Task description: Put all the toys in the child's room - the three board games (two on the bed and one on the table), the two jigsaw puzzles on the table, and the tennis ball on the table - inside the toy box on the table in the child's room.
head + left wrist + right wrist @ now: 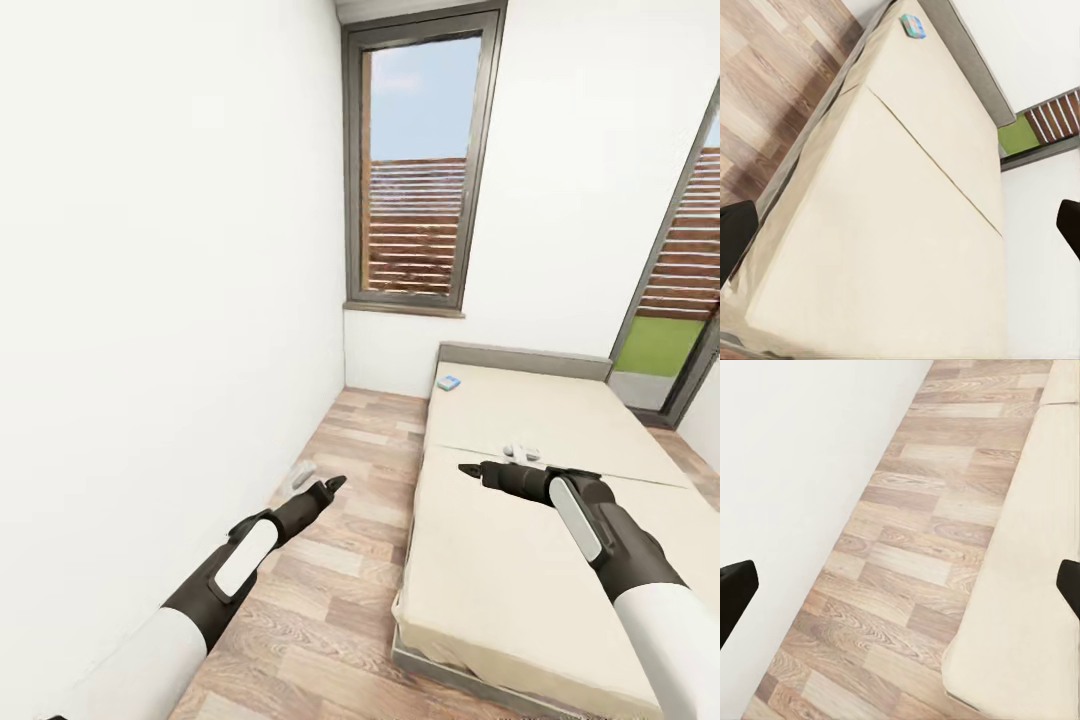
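I see both arms' fingers spread and empty; a small blue board game (448,382) lies on the bed's (520,560) far left corner.

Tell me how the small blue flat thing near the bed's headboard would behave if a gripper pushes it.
The blue flat thing lies low on the mattress, so it would probably slide, not roll or tip. It looks small and thin, likely light. The soft-looking surface may slow it.

The bed (520,520) fills the lower right of the head frame, a beige mattress on a grey frame with a low grey headboard at its far end. A small blue flat box (448,382) lies on its far left corner. Wood-plank floor (340,520) runs along its left.
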